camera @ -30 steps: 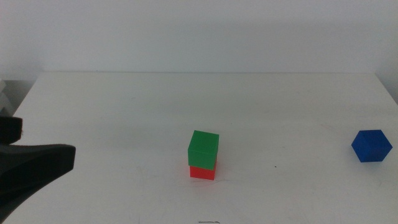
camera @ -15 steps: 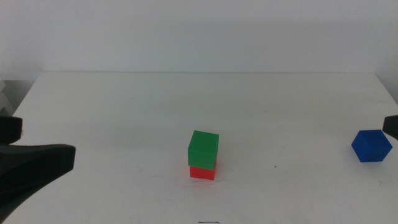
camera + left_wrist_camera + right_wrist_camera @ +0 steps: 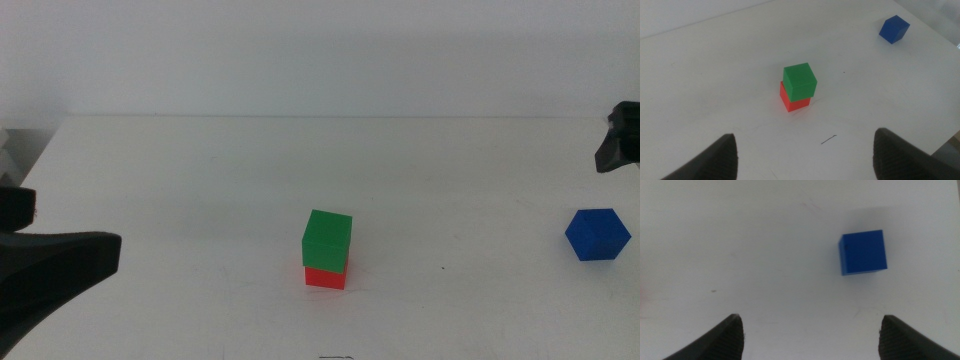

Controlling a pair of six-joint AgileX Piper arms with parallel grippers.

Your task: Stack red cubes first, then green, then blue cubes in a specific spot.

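The green cube (image 3: 328, 237) sits on the red cube (image 3: 325, 276) near the middle of the white table; the stack also shows in the left wrist view, green (image 3: 800, 80) over red (image 3: 792, 102). The blue cube (image 3: 597, 235) lies alone at the far right, also in the left wrist view (image 3: 894, 29). My right gripper (image 3: 810, 340) is open and empty above the table, with the blue cube (image 3: 863, 252) ahead of its jaws; in the middle view it (image 3: 620, 135) shows at the right edge, above the blue cube. My left gripper (image 3: 805, 160) is open and empty at the left (image 3: 60, 265), well away from the stack.
The white table (image 3: 200, 170) ends at a pale wall at the back. A small dark mark (image 3: 828, 139) lies on the table in front of the stack. The table's right edge (image 3: 940, 37) runs just past the blue cube.
My right gripper has come into the middle view at the right edge and moved up toward the back, above the blue cube. The cubes and the left gripper have not moved.
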